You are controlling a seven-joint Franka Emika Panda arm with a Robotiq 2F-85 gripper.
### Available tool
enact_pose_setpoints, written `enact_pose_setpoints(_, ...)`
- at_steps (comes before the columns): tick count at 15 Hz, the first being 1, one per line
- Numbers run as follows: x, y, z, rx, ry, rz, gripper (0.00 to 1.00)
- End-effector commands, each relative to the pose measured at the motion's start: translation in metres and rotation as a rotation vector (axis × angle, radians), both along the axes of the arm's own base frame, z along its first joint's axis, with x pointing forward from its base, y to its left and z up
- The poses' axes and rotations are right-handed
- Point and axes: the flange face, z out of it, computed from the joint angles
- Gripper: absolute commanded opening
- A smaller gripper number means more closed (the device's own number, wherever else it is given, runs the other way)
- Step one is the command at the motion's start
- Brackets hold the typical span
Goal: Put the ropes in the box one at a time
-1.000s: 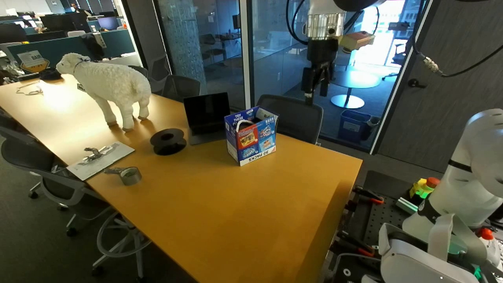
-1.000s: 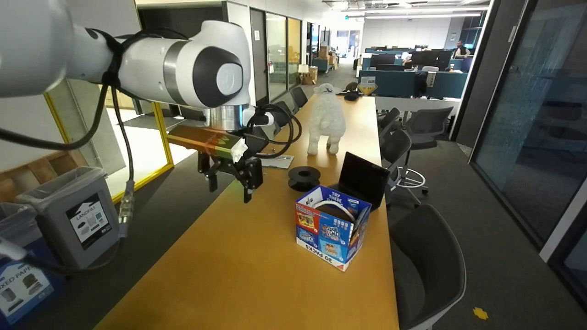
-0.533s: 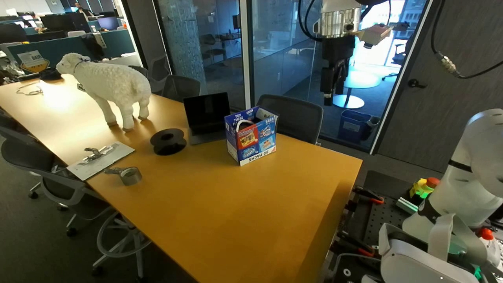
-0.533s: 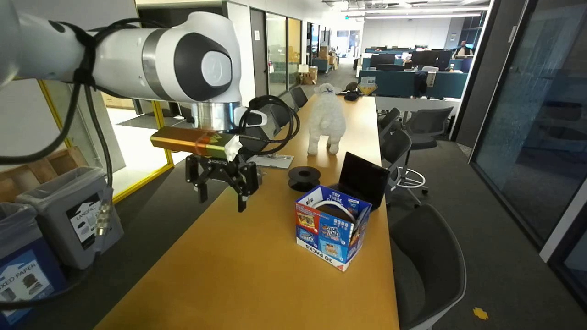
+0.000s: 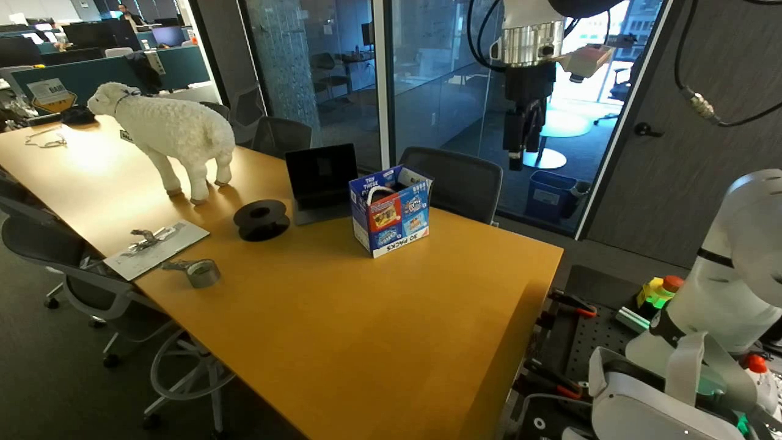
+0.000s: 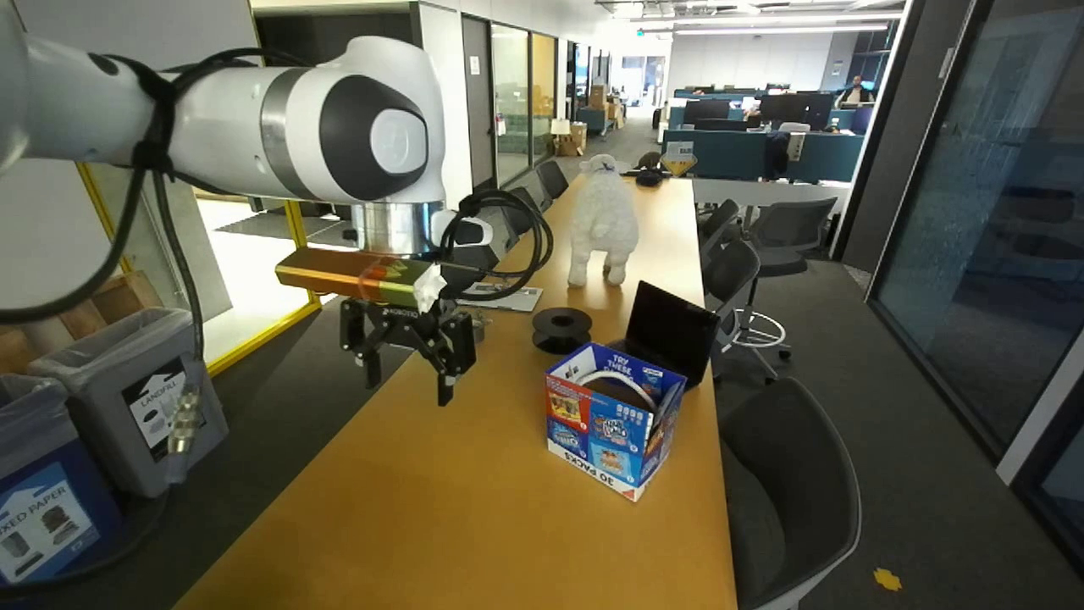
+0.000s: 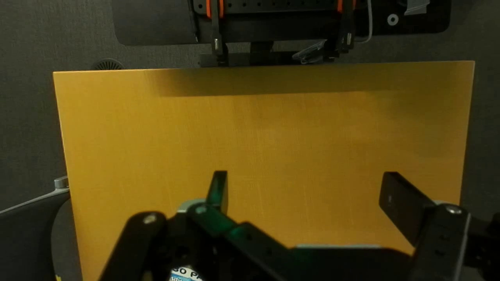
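Left to right in an exterior view: the gripper (image 6: 408,390) hung above the table (image 6: 474,517), jaws well apart and nothing between them. A black spool (image 6: 561,332) sat farther back. To its right stood the blue box (image 6: 597,432), upright and open-topped, with a cream-white rope (image 6: 606,374) arched inside. Whether more ropes lay beneath could not be told; none was made out elsewhere. Placing was judged complete or nearly so, with at most a retreat left.
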Motion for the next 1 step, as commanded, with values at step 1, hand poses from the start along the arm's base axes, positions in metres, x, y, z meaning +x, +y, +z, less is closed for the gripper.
enact_pose_setpoints(1,0.0001,0.0,0.0005,0.0,0.001,0.0,1.0)
